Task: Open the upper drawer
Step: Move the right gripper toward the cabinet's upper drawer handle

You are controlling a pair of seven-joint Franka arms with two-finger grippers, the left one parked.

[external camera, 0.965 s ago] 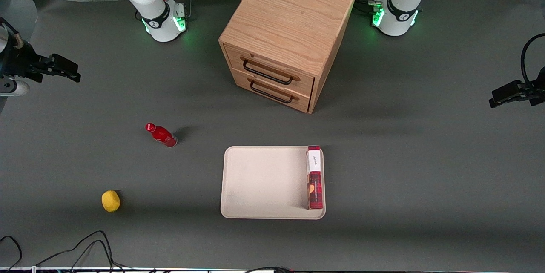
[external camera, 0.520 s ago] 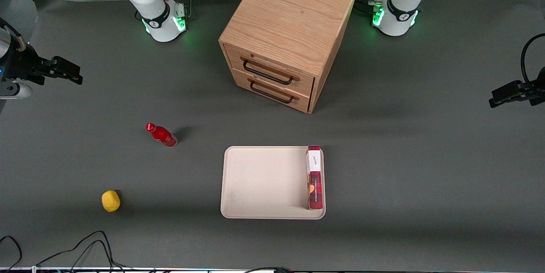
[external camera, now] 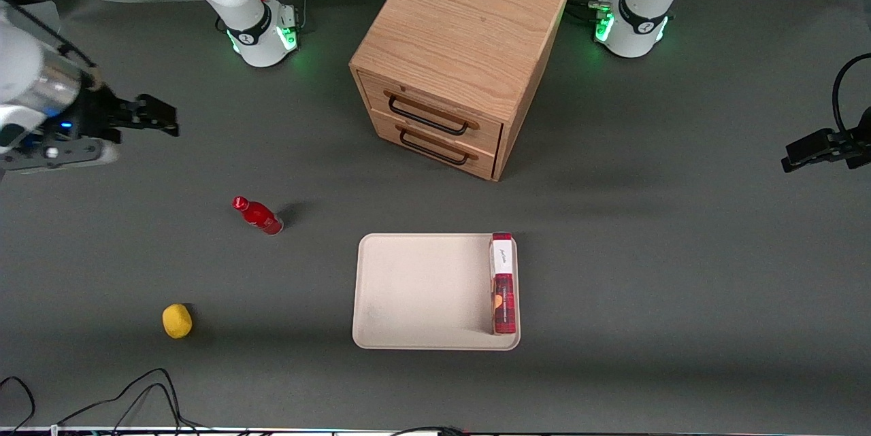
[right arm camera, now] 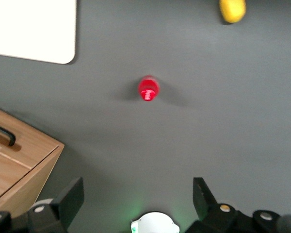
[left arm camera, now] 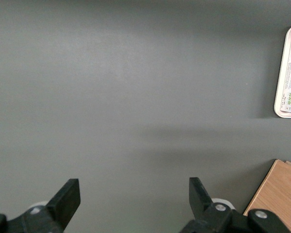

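Taking the cream tray as the landmark, it is the thing nearest the front camera along with one yellow lemon-like fruit, which lies well off toward the working arm's end of the table. One red and white carton stands on edge in the tray, along the side toward the parked arm. One red bottle stands a little farther from the camera than the tray, toward the working arm's end. Farther still, one oak cube cabinet holds two drawers, both shut flush: the upper drawer with its black wire handle, and the lower drawer beneath it. The gripper hangs in the air well apart from the tray and cabinet, toward the working arm's end, its fingers spread wide and holding nothing.
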